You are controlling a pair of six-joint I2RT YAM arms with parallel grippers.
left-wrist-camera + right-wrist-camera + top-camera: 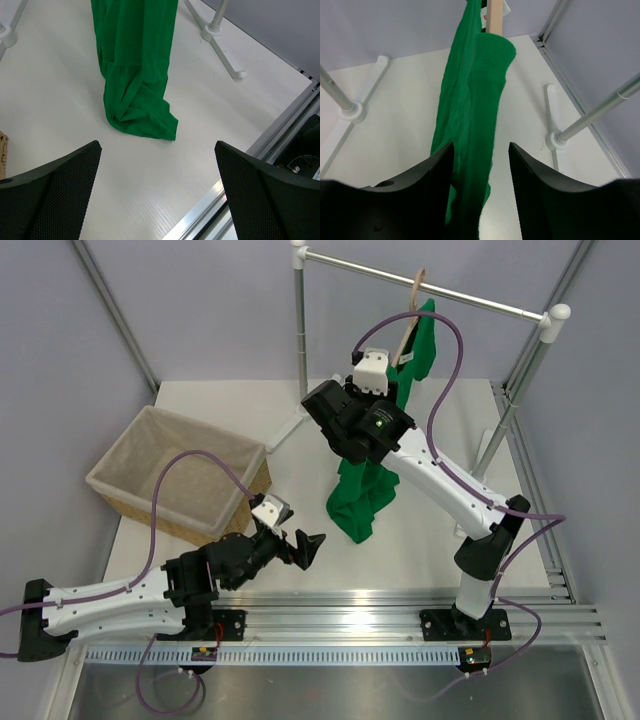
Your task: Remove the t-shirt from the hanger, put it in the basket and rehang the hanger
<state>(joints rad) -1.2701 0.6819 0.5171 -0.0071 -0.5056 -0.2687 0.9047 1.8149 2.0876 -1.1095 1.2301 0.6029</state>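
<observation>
Overhead, the bright green cloth t-shirt (365, 490) hangs a little right of centre from the pale wooden hanger (405, 338). The hanger's hook sits over the silver metal rail (470, 300). The shirt drops in a narrow bunched column, and its lower edge lies crumpled on the white tabletop (410, 558), with a pointed corner of hem towards the near side.

The right arm is raised beside that column. In its wrist view the right tool (481, 150) has a black finger on each side of the cloth, below the ribbed collar edge. The jaws stand apart and are not clamped. A strip of tabletop shows between the cloth and the finger on the right of that view, while the other finger meets the fabric edge.

The left tool (300, 545) is well above the near-left tabletop with its jaws spread wide and nothing in them. It faces the pooled hem across a bare stretch of white surface.

The lined wicker basket (200, 523) sits on the left, well apart from the shirt. The rack's white feet (550, 110) lie on either side of the hanging cloth, with bare tabletop between them. The grey slotted metal track (350, 625) borders the near edge.
</observation>
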